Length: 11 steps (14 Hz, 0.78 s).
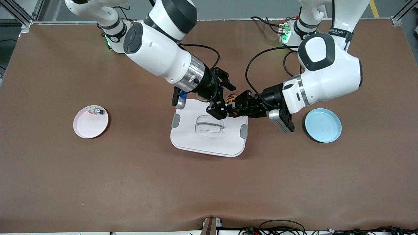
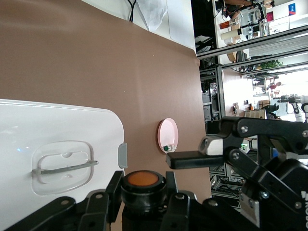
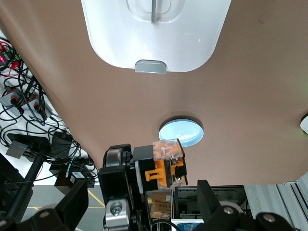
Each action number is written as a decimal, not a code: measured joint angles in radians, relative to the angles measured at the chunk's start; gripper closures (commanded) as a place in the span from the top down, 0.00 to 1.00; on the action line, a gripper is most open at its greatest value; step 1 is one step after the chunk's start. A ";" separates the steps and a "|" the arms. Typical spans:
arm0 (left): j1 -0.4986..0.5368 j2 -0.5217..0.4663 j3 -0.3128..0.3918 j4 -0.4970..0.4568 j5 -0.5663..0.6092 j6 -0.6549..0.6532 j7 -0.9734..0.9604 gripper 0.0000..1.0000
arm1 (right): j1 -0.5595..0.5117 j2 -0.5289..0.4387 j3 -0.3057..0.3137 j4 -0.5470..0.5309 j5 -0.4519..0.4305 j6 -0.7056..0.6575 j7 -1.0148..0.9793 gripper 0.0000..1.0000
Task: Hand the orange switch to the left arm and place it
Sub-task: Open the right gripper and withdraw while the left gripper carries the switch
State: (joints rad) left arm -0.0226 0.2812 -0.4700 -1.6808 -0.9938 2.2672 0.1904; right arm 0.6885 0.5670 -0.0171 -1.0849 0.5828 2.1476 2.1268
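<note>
Handover over box (image 1: 209,130): your left gripper (image 1: 232,105) clamps orange switch (image 2: 142,179), held aloft so it clears lid. Right gripper (image 1: 218,105) fingers spread, nothing held. Blue plate (image 1: 323,125), likely drop target, waits at left arm's end.

We are reaching both arms toward the middle of the table, where our two grippers are meeting in the air. Our left gripper (image 1: 231,103) is pointing sideways with its fingers pressed together on a small part. Our right gripper (image 1: 225,93) is pointing down beside it, with its fingers standing apart.
</note>
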 measured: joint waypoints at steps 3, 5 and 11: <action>0.000 0.000 0.000 0.000 0.000 0.001 0.000 0.00 | -0.001 0.000 -0.005 0.000 0.000 0.000 0.000 1.00; 0.001 0.000 0.000 0.001 0.000 0.001 0.000 0.00 | -0.005 0.000 -0.009 0.000 0.000 -0.010 0.000 1.00; 0.025 -0.018 0.000 0.002 0.000 -0.028 0.001 0.00 | -0.020 0.000 -0.013 0.000 0.000 -0.042 0.000 1.00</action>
State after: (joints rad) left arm 0.0021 0.2628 -0.4700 -1.6785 -0.9938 2.2395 0.1918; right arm 0.6685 0.5670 -0.0296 -1.0849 0.5827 2.1055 2.1267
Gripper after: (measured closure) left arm 0.608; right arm 0.000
